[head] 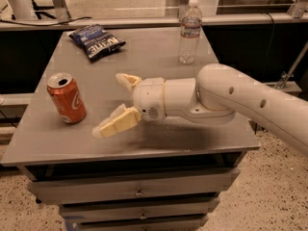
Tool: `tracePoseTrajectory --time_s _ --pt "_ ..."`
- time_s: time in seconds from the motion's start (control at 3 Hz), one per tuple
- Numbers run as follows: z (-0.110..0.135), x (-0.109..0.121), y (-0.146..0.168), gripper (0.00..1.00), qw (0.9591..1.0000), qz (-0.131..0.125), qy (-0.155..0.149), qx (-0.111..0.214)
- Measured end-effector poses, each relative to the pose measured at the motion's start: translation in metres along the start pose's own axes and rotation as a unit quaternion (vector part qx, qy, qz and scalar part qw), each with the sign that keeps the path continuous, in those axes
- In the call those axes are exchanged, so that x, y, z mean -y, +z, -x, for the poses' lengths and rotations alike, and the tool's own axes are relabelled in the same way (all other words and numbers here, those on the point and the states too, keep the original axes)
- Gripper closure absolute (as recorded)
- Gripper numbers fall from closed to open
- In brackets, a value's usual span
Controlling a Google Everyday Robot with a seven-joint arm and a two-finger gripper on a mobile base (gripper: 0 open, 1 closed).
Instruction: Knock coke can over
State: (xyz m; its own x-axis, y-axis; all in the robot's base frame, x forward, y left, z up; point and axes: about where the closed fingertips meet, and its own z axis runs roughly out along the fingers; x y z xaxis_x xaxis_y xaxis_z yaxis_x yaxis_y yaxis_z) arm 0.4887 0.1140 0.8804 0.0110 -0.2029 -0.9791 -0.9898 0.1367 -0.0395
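The coke can [66,98] stands upright near the left edge of the table [144,150], rather closer to the front-left corner than to the back-left one, with its silver top and opening facing up. We judge it light: a thin aluminium shell, stiff along its height but easily dented, and smooth and slippery on the sides. It is tall for its base, so it ought to tip readily (whether any liquid is inside we cannot tell, and that would change how firm a push it needs). No grasp is called for here. Contact should come high on the side wall, near the upper rim, where a sideways nudge would topple it instead of sliding it across the smooth tabletop.

The gripper [109,104] hangs low over the middle of the table, towards the front edge and pointing at the left edge. Its two fingers [118,123] are spread wide and hold nothing. The can sits just beside it on the left — near, but touching neither finger — roughly in line with the gap between them.

The chip bag [96,41] near the back-left corner and the water bottle [190,30] at the back edge lie well apart from both.
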Motion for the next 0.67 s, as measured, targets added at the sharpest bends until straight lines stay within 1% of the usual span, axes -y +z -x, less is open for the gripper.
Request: tracePoseTrajectory --time_s 0.33,0.67 --pt "0.005 0.006 0.033 0.0 0.9996 -0.002 0.0 0.028" --pt "0.011 0.011 0.062 0.0 0.9988 -0.005 0.006 0.049"
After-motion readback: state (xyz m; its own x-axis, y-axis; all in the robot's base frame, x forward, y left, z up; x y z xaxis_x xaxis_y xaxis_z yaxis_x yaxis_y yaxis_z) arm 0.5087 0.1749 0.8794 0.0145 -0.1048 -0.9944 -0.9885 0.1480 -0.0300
